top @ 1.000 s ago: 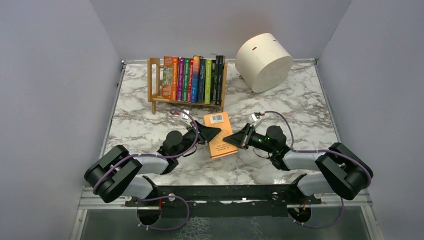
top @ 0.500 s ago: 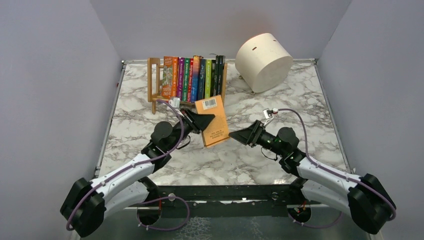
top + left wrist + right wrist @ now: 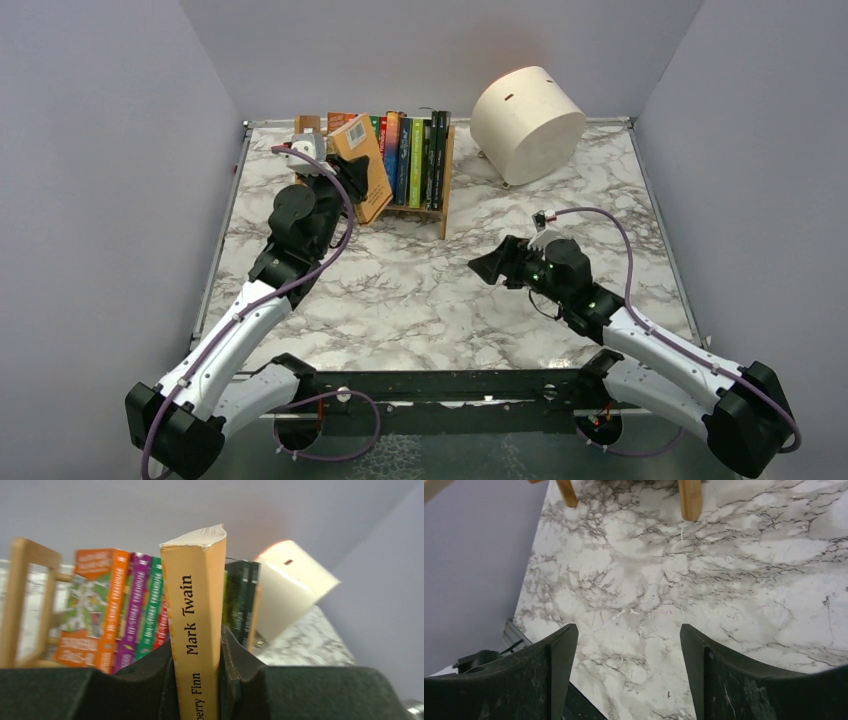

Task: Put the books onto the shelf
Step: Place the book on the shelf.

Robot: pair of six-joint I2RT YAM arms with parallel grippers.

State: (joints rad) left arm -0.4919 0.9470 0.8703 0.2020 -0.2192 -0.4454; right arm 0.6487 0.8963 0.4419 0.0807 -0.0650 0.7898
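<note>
Left wrist: pincer (image 3: pixel 196 652) around orange book (image 3: pixel 192 595)

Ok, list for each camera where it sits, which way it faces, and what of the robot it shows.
Top external: above and behind the bases, looking down over the table; both arms show.
Left wrist: on the left gripper, facing the shelf and cream drum; its fingers clamp the orange book.
Right wrist: on the right gripper, looking down at the marble; its open fingers show.
Shared: the shelf's legs appear in right wrist and top views.
</note>
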